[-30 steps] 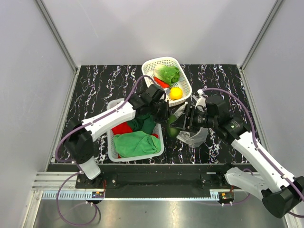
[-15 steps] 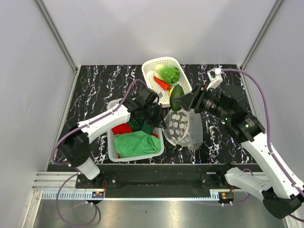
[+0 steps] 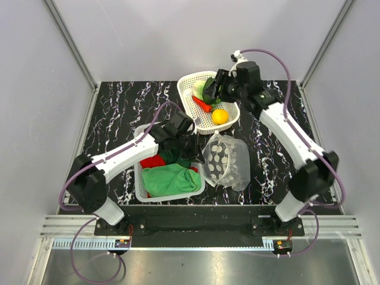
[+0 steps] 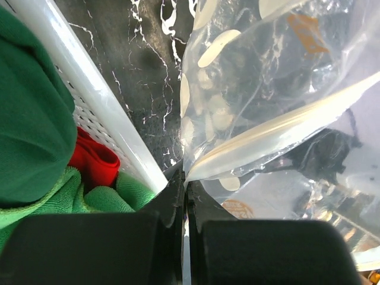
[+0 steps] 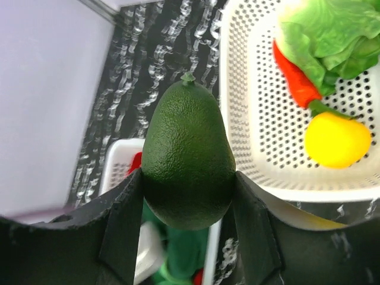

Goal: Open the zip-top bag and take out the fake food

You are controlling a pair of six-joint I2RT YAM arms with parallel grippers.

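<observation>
The clear zip-top bag point(image 3: 230, 165) lies open on the table right of the near basket, with pale dots printed on it; it fills the right half of the left wrist view point(image 4: 267, 89). My left gripper point(image 3: 198, 155) is shut on the bag's rim point(image 4: 184, 181). My right gripper point(image 3: 212, 95) is shut on a dark green avocado point(image 5: 187, 154) and holds it above the far white basket point(image 3: 205, 74). That basket holds a yellow lemon point(image 3: 219, 116), a red chili pepper and a green lettuce point(image 5: 329, 35).
A near white basket point(image 3: 138, 178) at the table's front left holds green cloths point(image 3: 172, 178) and a red cloth point(image 4: 92, 160). Its wall point(image 4: 89, 89) is right beside my left gripper. Grey walls enclose the table on three sides.
My right gripper has carried the avocado from the bag's mouth up and back to over the far basket. My left gripper still holds the bag, which has settled onto the table.
</observation>
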